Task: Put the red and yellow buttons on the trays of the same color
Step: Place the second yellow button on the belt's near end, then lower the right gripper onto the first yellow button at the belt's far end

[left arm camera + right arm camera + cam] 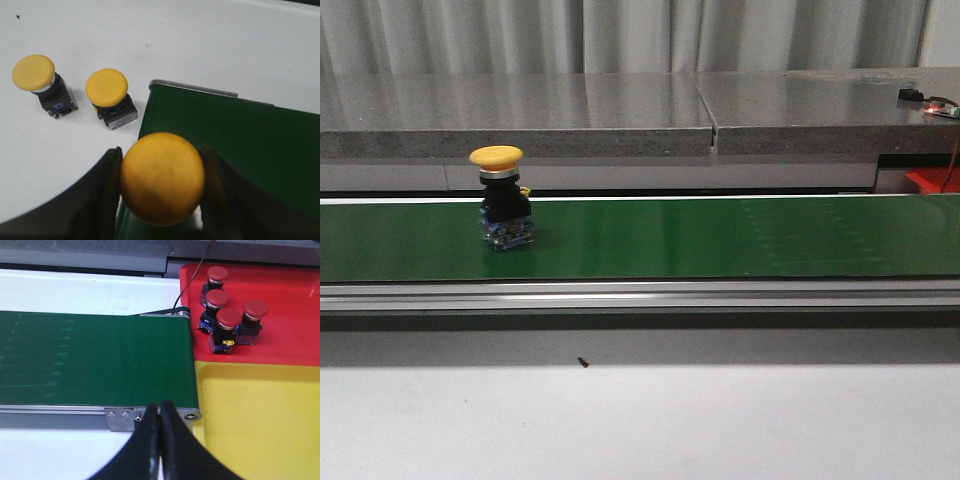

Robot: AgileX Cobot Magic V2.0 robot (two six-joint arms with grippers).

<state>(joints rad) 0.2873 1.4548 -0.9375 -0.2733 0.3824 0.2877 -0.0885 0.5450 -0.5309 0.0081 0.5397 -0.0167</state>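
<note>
A green conveyor belt (720, 240) ran across the front view, framed by a metal rail (640, 295), with a white tabletop (640, 420) in front of it. One yellow button (500, 200) stood upright on the belt toward its left end. In the left wrist view, two more yellow buttons (42, 85) (110, 97) stood on the white surface just beside the belt's end. In the right wrist view, a red tray (285, 290) and a yellow tray (260, 415) lay against the belt's other end, touching each other; four red buttons (227, 322) were clustered on the red tray.
</note>
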